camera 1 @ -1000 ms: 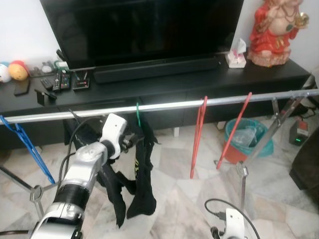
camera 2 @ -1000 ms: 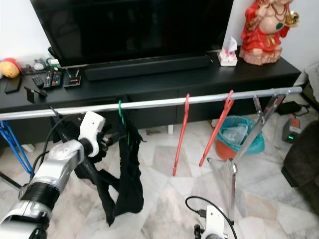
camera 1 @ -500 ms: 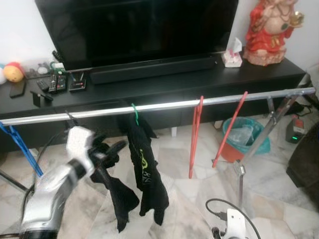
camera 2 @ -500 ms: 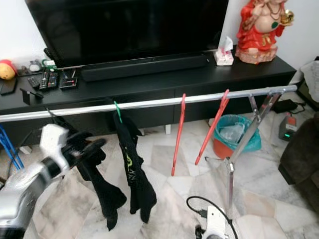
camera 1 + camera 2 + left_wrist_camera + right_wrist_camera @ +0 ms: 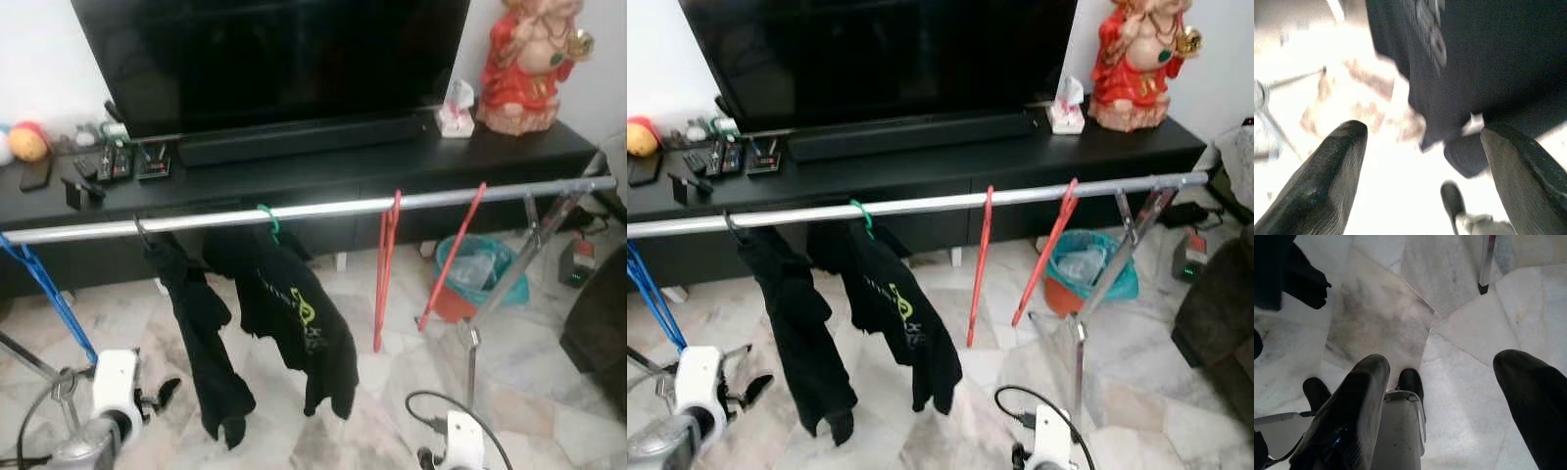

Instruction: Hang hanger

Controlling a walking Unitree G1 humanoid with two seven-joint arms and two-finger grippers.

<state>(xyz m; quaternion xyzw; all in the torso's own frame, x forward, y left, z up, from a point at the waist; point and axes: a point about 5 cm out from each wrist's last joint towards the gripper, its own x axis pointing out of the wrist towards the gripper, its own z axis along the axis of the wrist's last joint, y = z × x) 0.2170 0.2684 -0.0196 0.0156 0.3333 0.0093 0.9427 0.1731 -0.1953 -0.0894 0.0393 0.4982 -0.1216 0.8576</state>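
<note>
A silver rail (image 5: 323, 208) runs across in front of the TV console. A green hanger (image 5: 266, 218) hooks over it and carries a black shirt (image 5: 292, 311) with a green print. Beside it another black garment (image 5: 199, 338) hangs from a dark hanger. Two bare red hangers (image 5: 385, 262) hang further right, and a blue hanger (image 5: 44, 294) hangs at the far left. My left gripper (image 5: 165, 391) is low at the left, beside the clothes, open and empty (image 5: 1422, 132). My right gripper (image 5: 1442, 360) hangs over the floor, open and empty.
Behind the rail stands a black TV console (image 5: 323, 166) with a large TV (image 5: 274, 59), remotes (image 5: 118, 162), a tissue box (image 5: 456, 116) and a red statue (image 5: 524, 64). A teal bin (image 5: 480, 274) sits near the rack's right legs (image 5: 475, 338). The floor is marble tile.
My left arm has let go of the green hanger and dropped from the rail to the lower left. The black shirt now hangs free on the rail, spread out to the right.
</note>
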